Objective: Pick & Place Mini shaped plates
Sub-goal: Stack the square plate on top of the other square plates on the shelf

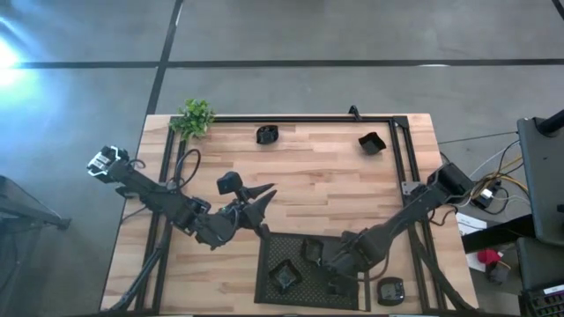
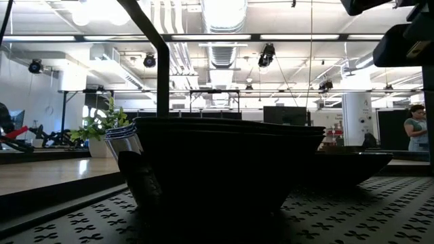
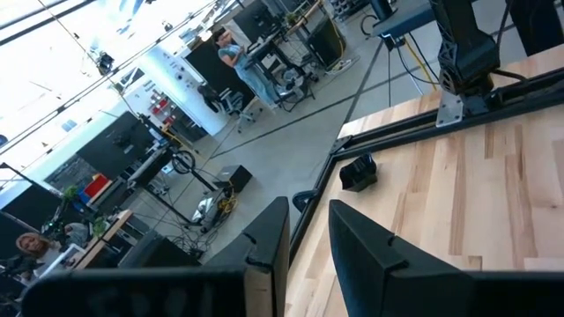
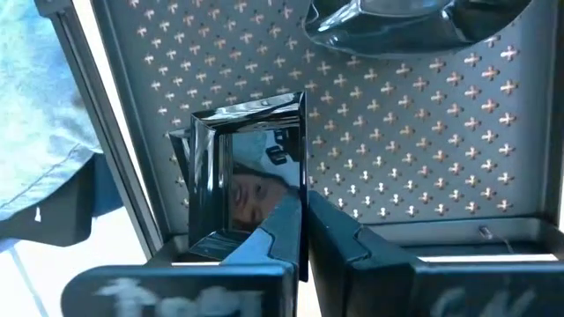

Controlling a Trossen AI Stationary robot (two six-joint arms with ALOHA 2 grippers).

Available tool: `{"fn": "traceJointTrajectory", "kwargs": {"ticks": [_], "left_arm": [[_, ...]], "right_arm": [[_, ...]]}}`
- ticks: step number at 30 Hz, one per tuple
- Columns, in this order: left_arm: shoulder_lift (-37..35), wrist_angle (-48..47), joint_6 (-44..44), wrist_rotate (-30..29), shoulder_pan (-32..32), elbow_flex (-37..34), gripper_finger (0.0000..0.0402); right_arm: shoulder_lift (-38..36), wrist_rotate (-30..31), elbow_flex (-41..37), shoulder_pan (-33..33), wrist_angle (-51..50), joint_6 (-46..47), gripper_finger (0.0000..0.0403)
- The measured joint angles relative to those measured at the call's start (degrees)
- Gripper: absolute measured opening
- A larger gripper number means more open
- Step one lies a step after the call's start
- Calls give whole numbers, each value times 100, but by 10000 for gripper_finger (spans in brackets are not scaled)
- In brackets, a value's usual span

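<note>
Several tiny glossy black plates are in view. On the bare table lie one (image 1: 267, 134) and another (image 1: 372, 143) near the far edge, and one (image 1: 390, 291) right of the tray. Others lie in the black mesh tray (image 1: 269, 245), among them one (image 1: 285, 277). My right gripper (image 1: 337, 264) hangs over the tray, shut on a square plate (image 4: 247, 176). My left gripper (image 1: 257, 198) is open and empty, raised at the table's middle. Its wrist view shows a far plate (image 3: 357, 172). My right gripper pinches the square plate by one side wall (image 4: 304, 189), with one finger (image 4: 264, 238) inside the hollow and the other (image 4: 352, 246) outside. The fingers come from above, pointing down at the tray. I cannot tell whether the plate is lifted or rests on the mesh.
A small green plant (image 1: 195, 116) stands at the far left corner. A black frame rail (image 1: 300, 119) runs along the table's far and side edges. Bare wood lies between the tray and the far plates. In the low view a dark plate (image 2: 224, 163) fills the foreground.
</note>
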Motion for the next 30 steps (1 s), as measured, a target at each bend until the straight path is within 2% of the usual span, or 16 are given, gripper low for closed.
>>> {"fn": "traceJointTrajectory", "kwargs": {"ticks": [12,21,30], "left_arm": [[0,0,35,0,0,0,80],[0,0,46,0,0,-2,80],[0,0,48,0,0,-2,80]], "right_arm": [[48,-373,6,35,39,-330,11],[50,-403,6,52,241,-475,11],[53,-433,6,72,448,-669,43]]}}
